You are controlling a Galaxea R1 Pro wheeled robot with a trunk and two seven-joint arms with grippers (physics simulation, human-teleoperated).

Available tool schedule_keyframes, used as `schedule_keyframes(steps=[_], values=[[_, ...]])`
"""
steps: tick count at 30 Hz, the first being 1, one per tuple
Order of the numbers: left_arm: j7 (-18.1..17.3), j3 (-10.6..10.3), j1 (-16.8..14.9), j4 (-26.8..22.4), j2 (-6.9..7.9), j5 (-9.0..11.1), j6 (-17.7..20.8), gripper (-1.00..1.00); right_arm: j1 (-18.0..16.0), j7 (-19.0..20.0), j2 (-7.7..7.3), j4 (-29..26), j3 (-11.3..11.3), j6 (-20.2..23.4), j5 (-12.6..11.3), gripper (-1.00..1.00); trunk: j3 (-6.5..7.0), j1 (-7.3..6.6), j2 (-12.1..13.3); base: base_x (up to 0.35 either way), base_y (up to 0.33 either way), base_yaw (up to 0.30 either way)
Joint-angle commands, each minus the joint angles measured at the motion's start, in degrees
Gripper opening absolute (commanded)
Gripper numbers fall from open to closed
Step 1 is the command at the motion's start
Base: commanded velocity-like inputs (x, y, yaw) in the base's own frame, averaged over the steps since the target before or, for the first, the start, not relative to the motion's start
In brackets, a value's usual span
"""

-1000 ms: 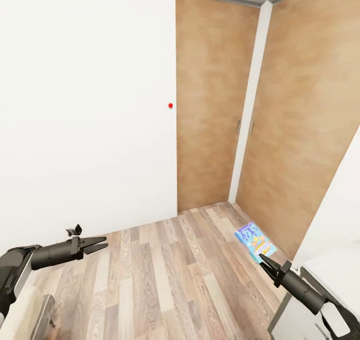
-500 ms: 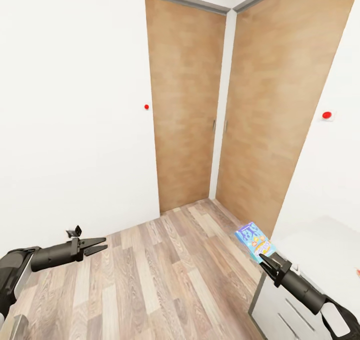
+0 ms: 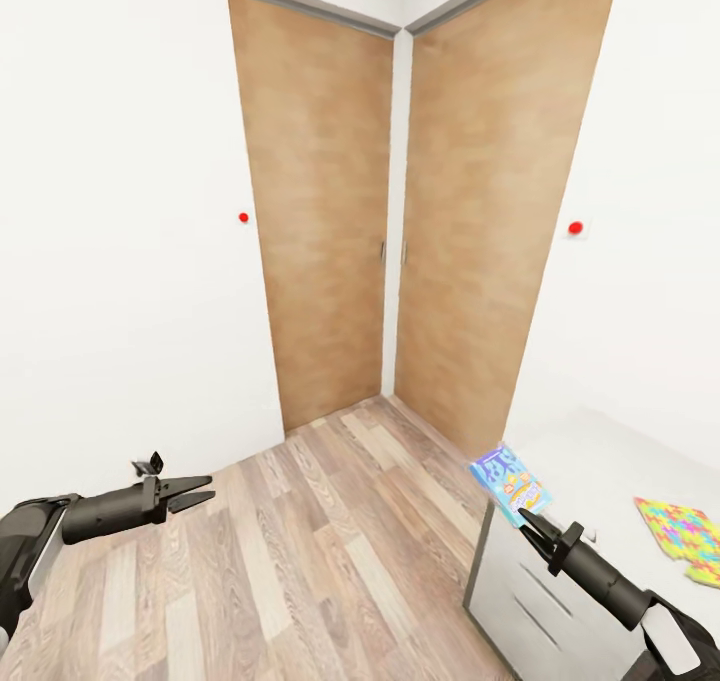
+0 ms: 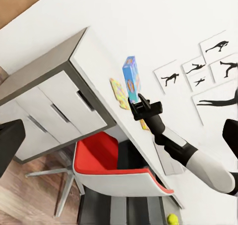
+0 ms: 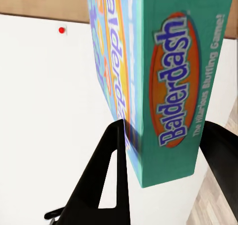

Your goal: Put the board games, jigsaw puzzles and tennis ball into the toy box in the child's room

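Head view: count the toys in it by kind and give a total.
Board games: 1, the light blue board game clamped in the right hand.
Jigsaw puzzles: 1, the jigsaw puzzle lying on the table.
Total: 2.

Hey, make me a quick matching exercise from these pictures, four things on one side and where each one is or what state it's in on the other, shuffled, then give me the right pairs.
Things:
1. board game
2. jigsaw puzzle
3. left gripper
4. red chair

Places or states:
A. lying flat on the white table
B. pushed in under the table's top, beside the drawer unit
C. clamped between the fingers of the right gripper
D. holding nothing, out over the wood floor

Pairs: 1-C, 2-A, 3-D, 4-B
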Motion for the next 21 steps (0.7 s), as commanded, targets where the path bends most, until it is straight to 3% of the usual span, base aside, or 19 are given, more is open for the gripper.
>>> schedule_keyframes(steps=[1,9,21], values=[[-0.2,0.0,0.0,0.0,0.02,0.0,0.6,1.00,-0.1,0.1,0.01,0.0,-0.1,0.4,-0.3,-1.00,-0.07,0.02,-0.1,-0.136,0.015,-0.285],[-0.2,0.0,0.0,0.0,0.02,0.0,0.6,1.00,-0.1,0.0,0.09,0.0,-0.1,0.4,-0.3,-1.00,0.15,0.02,-0.1,-0.191,0.047,-0.285],[-0.2,0.0,0.0,0.0,0.02,0.0,0.6,1.00,-0.1,-0.1,0.10,0.0,-0.1,0.3,-0.2,-1.00,0.41,0.02,-0.1,-0.021,0.006,-0.283]])
